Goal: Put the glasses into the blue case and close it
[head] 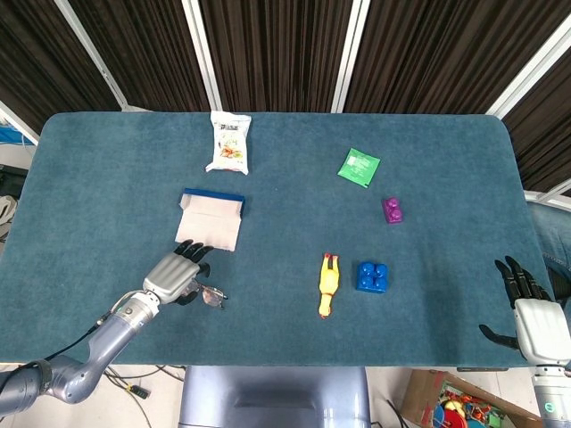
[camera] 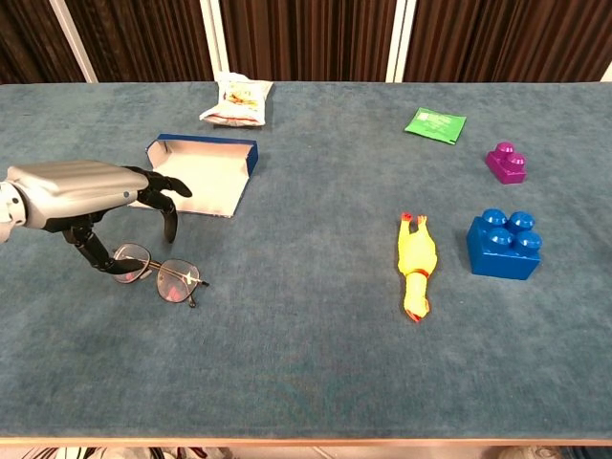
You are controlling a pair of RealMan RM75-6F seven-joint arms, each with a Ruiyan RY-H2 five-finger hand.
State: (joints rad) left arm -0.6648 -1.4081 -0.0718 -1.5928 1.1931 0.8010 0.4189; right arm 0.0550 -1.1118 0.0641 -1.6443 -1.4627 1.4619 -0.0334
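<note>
The glasses (camera: pixel 159 273) lie on the blue cloth, thin dark frame with clear lenses, also seen in the head view (head: pixel 212 295). My left hand (camera: pixel 92 199) hovers over their left end with its fingers (camera: pixel 96 251) spread and pointing down; one fingertip touches the left lens rim, and the glasses still rest on the table. The blue case (camera: pixel 203 168) lies open just behind the hand, its pale inside facing up (head: pixel 212 219). My right hand (head: pixel 528 301) stays at the table's front right corner, fingers apart, holding nothing; the chest view does not show it.
A snack bag (head: pixel 229 143) lies at the back, a green packet (head: pixel 359 166) at the back right. A purple block (head: pixel 393 210), a blue block (head: pixel 372 276) and a yellow rubber chicken (head: pixel 328 284) lie right of centre.
</note>
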